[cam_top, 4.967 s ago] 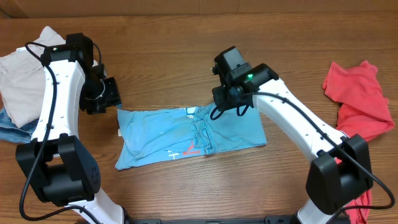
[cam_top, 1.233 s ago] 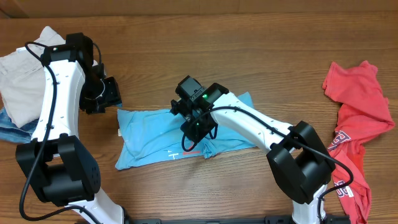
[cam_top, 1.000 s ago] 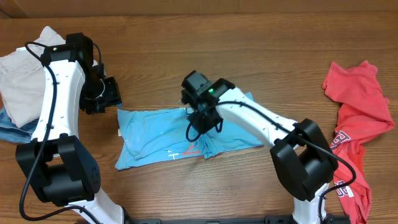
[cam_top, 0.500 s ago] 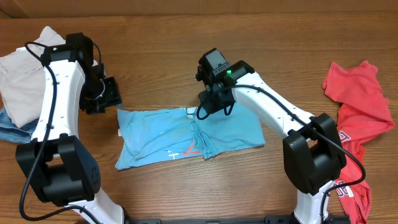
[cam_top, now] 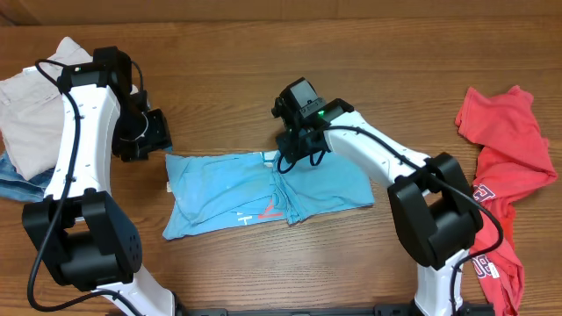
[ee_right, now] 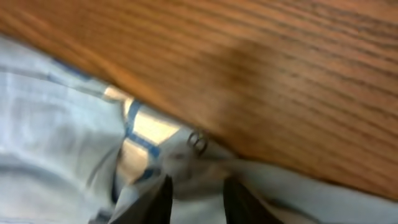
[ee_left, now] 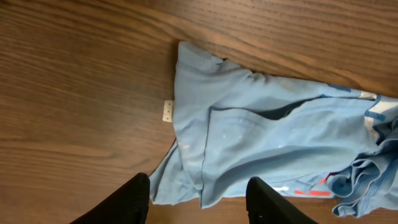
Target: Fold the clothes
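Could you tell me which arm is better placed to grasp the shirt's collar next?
Right, probably: the right gripper is at the collar of the shirt, while the left gripper hangs open by its far corner.

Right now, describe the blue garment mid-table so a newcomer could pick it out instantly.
On the wooden table, look at the centre. The light blue shirt lies there, wrinkled down its middle. It alone is spread flat: the red shirt is crumpled far right, the beige pile far left.
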